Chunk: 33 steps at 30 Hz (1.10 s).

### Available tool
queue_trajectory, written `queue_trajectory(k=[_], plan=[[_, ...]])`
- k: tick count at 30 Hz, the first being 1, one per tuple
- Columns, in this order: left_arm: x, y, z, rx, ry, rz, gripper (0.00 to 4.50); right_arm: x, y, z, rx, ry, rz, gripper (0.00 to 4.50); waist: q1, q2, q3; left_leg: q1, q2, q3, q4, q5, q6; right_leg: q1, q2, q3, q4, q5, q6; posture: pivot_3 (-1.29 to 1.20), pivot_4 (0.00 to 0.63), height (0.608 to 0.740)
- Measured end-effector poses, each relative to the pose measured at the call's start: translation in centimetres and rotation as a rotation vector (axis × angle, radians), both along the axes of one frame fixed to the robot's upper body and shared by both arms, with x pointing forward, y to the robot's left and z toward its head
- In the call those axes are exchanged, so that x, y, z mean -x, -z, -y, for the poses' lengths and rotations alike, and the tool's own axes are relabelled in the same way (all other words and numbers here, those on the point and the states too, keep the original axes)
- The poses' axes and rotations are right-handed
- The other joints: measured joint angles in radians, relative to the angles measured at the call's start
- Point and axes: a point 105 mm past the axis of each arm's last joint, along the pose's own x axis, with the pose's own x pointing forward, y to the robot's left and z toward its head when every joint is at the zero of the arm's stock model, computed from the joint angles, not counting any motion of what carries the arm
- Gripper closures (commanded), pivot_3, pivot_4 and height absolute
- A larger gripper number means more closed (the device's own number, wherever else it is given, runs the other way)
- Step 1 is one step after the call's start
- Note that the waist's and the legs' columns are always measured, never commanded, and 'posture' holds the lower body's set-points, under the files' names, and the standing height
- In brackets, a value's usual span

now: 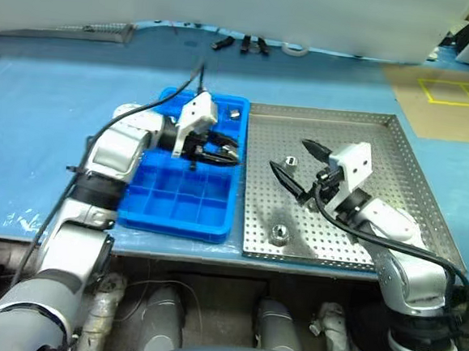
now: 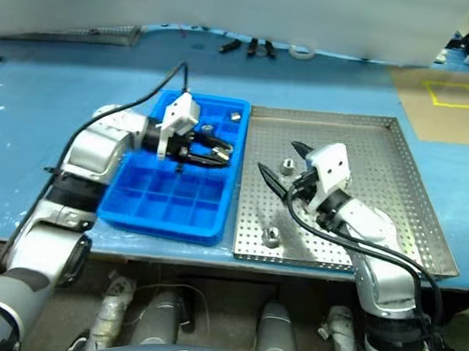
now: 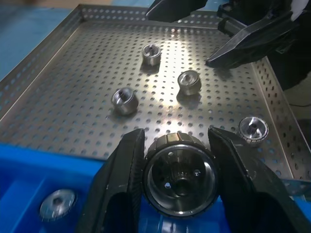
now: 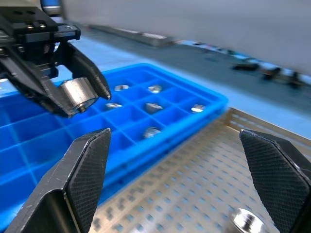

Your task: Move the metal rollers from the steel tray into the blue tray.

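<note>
I see the blue-sheeted table (image 1: 43, 128) carrying the steel tray (image 1: 382, 155), with the blue tray (image 1: 179, 204) touching its left rim. Left gripper (image 1: 224, 152) over the blue tray, jaws clamped on one metal roller (image 3: 180, 174). Right gripper (image 1: 296, 168) above the steel tray, jaws wide apart, holding nothing. Loose rollers (image 3: 189, 82) lie on the perforated floor; more rollers (image 4: 151, 131) sit in blue tray compartments.

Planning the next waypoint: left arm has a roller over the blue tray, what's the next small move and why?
Probably lower the left gripper into an empty compartment of the blue tray, then open. Its fingers are shut on a roller held above the tray, not yet in a cell. Several cells near it already hold rollers.
</note>
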Motion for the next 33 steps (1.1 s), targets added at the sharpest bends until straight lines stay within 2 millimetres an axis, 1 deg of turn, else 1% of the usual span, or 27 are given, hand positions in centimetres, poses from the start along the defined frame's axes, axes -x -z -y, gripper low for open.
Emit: queue_trajectory(k=[2, 4, 7, 10, 14, 17, 19, 22, 26, 32, 33], plan=[[-0.2, 0.6, -1.7, -0.004, -0.101, 0.005, 2.78, -0.3, -0.2, -1.0, 0.012, -0.059, 0.0, 0.0, 0.017, 0.0, 0.0, 0.0, 0.0, 0.0, 0.0, 0.0, 0.0, 0.0, 0.0, 0.0, 0.0, 0.0, 0.0, 0.01, 0.15, 0.74], [-0.2, 1.6, -3.4, 0.013, -0.229, 0.016, 2.78, -0.8, -0.6, -1.9, 0.021, -0.113, 0.001, 0.0, 0.035, 0.0, 0.0, -0.001, 0.0, -0.001, 0.0, 0.0, -0.001, 0.0, 0.0, -0.001, 0.0, 0.0, 0.0, 0.03, 0.15, 0.74], [-0.6, 3.0, -4.8, 0.038, -0.378, 0.009, 2.78, -1.1, -0.9, -2.5, 0.028, -0.158, 0.004, 0.0, 0.071, 0.0, 0.0, -0.003, 0.0, -0.001, 0.0, 0.001, -0.002, 0.0, 0.0, -0.003, 0.0, 0.0, 0.0, 0.11, 0.15, 0.74], [-0.4, 4.1, -5.9, 0.06, -0.501, 0.015, 2.78, -1.1, -0.4, -3.4, 0.04, -0.219, -0.02, 0.0, 0.091, 0.0, 0.0, -0.003, 0.0, -0.001, 0.0, 0.001, -0.002, 0.0, -0.001, -0.004, 0.0, 0.0, 0.0, 0.15, 0.15, 0.74], [-0.3, 5.4, -6.3, 0.079, -0.605, 0.0, 2.78, -1.2, -0.1, -3.6, 0.05, -0.255, -0.037, 0.0, 0.108, 0.0, 0.0, -0.002, 0.0, -0.003, -0.001, 0.002, -0.004, 0.0, 0.0, -0.004, 0.002, 0.0, 0.0, 0.17, 0.15, 0.74], [-0.8, 5.4, -6.6, 0.094, -0.67, 0.013, 2.78, -1.3, -0.4, -3.8, 0.054, -0.273, -0.029, 0.0, 0.113, 0.0, 0.0, -0.002, 0.0, -0.004, -0.001, 0.003, -0.005, 0.0, 0.0, -0.004, 0.002, 0.0, 0.0, 0.18, 0.15, 0.74], [-1.3, 5.5, -6.9, 0.102, -0.719, 0.025, 2.78, -1.2, -0.5, -3.8, 0.056, -0.281, -0.027, 0.0, 0.114, 0.0, 0.0, -0.002, 0.0, -0.004, -0.001, 0.003, -0.005, 0.0, 0.0, -0.004, 0.002, 0.0, 0.0, 0.18, 0.15, 0.74], [-2.8, 5.4, -7.4, 0.112, -0.801, 0.046, 2.78, -1.3, -0.3, -3.8, 0.059, -0.282, -0.03, 0.0, 0.116, 0.0, 0.0, -0.003, 0.0, -0.004, -0.001, 0.003, -0.005, -0.001, 0.0, -0.004, 0.002, 0.0, 0.0, 0.16, 0.15, 0.74], [-4.0, 4.8, -7.2, 0.137, -0.845, 0.07, 2.78, -1.2, -0.2, -3.9, 0.063, -0.284, -0.034, 0.0, 0.116, 0.0, 0.0, -0.004, 0.0, -0.004, 0.0, 0.003, -0.005, -0.001, 0.0, -0.004, 0.002, 0.0, 0.001, 0.14, 0.15, 0.74], [-4.3, 5.3, -7.1, 0.105, -0.842, 0.065, 2.78, -1.2, 0.5, -3.3, 0.072, -0.257, -0.055, 0.0, 0.114, 0.0, 0.0, -0.004, 0.0, -0.004, 0.0, 0.003, -0.005, -0.002, 0.001, -0.004, 0.002, 0.0, 0.001, 0.11, 0.15, 0.74], [-4.3, 5.3, -7.1, 0.098, -0.839, 0.066, 2.06, -1.2, 0.6, -3.3, 0.071, -0.255, -0.055, 0.0, 0.113, 0.0, 0.0, -0.004, 0.0, -0.004, 0.0, 0.003, -0.005, -0.001, 0.001, -0.004, 0.002, 0.0, 0.0, 0.11, 0.15, 0.74]])
